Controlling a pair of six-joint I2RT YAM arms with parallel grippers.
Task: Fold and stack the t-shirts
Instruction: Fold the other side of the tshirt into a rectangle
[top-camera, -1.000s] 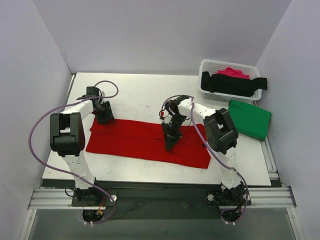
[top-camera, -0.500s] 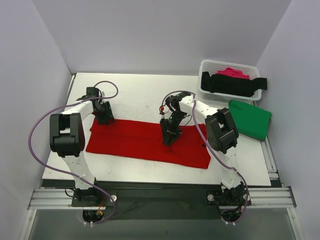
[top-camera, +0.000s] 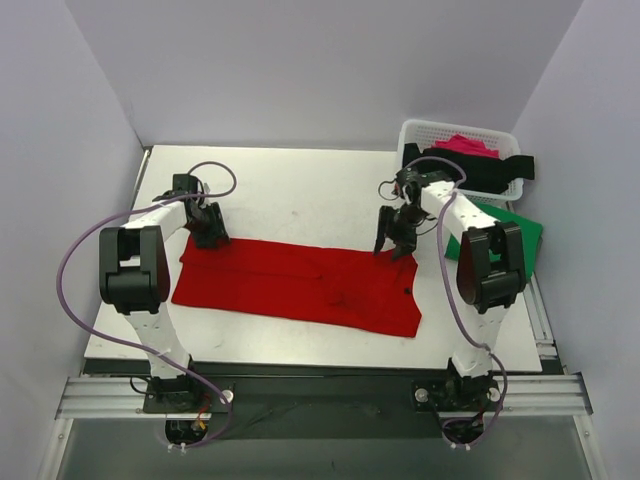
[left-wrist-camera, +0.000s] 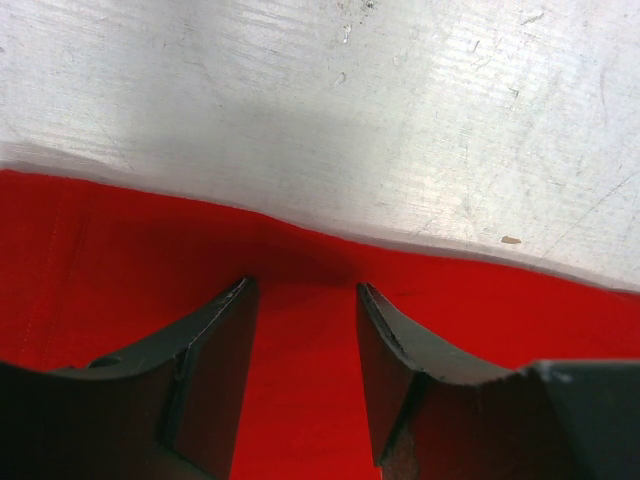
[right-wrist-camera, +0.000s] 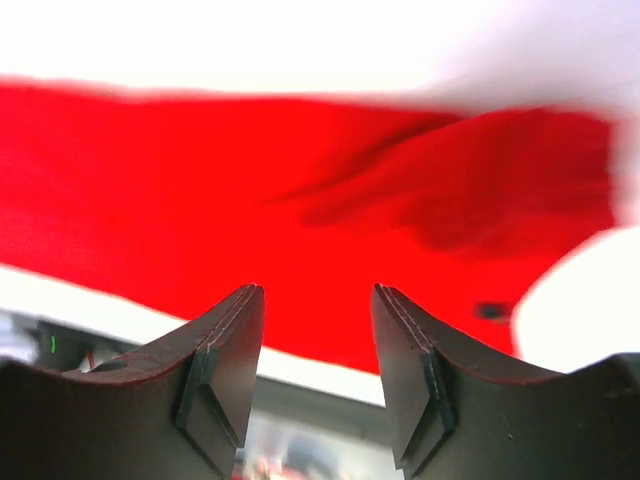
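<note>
A bright red t-shirt (top-camera: 290, 285) lies folded into a long strip across the table (top-camera: 290, 190). My left gripper (top-camera: 210, 238) rests at the strip's far left corner. In the left wrist view its jaws (left-wrist-camera: 303, 290) stand apart, with the red t-shirt (left-wrist-camera: 100, 260) lying flat beneath and between them. My right gripper (top-camera: 393, 245) hangs open over the strip's far right edge, holding nothing. Through its jaws (right-wrist-camera: 318, 292) the right wrist view shows the red t-shirt (right-wrist-camera: 250, 180) blurred below. A folded green t-shirt (top-camera: 500, 238) lies at the right.
A white lattice basket (top-camera: 415, 135) stands at the back right. It holds a black shirt (top-camera: 470, 172) draped over its rim and a pink one (top-camera: 465, 145). White walls close in the table on three sides.
My right gripper has left the middle of the red strip, swung right and back to its far right edge, and opened. The left arm has not moved.
</note>
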